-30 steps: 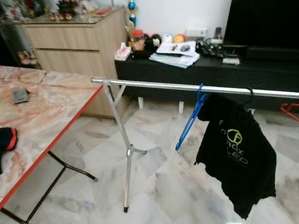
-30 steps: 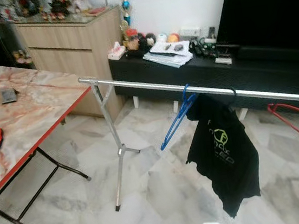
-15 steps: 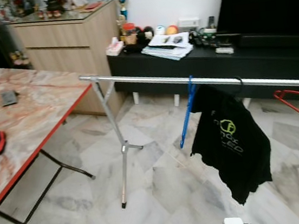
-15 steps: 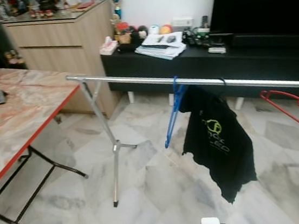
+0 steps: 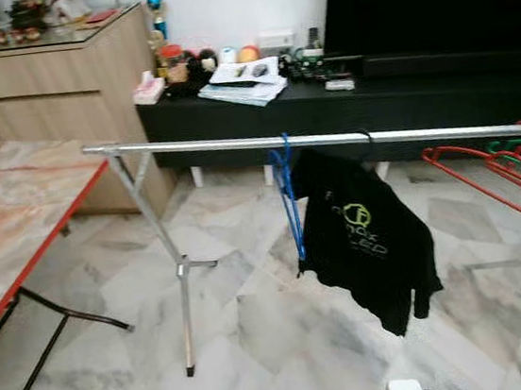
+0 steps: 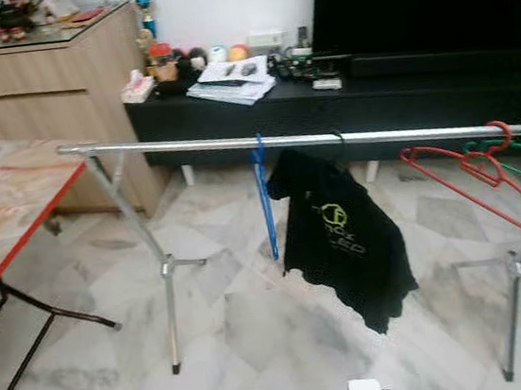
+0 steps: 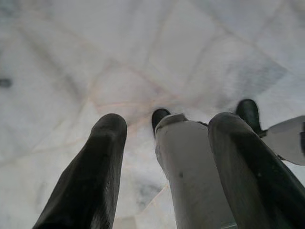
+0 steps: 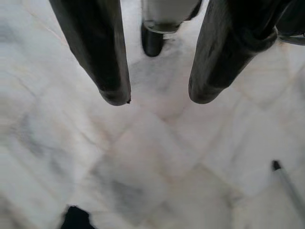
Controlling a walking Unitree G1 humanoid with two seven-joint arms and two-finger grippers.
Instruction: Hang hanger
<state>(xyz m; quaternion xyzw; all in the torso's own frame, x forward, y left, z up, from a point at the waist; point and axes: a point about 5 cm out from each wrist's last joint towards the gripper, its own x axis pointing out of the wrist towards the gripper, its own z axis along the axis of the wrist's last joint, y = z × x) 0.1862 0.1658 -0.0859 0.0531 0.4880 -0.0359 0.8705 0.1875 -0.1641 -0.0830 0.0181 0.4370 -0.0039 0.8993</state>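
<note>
Hangers (image 5: 287, 192) already sit on the rail (image 5: 207, 145), far ahead of both empty, wide-open grippers, left (image 7: 164, 157) and right (image 8: 157, 98), so turn away slowly, I'd judge.

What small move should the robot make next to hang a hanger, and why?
Probably keep turning right. Both hands, left and right, are open, hold nothing and point at the marble floor. The blue hanger already hangs beside the black shirt, so a hanger must first be fetched.

Even indoor light, slight blur, wrist views soft.
</note>
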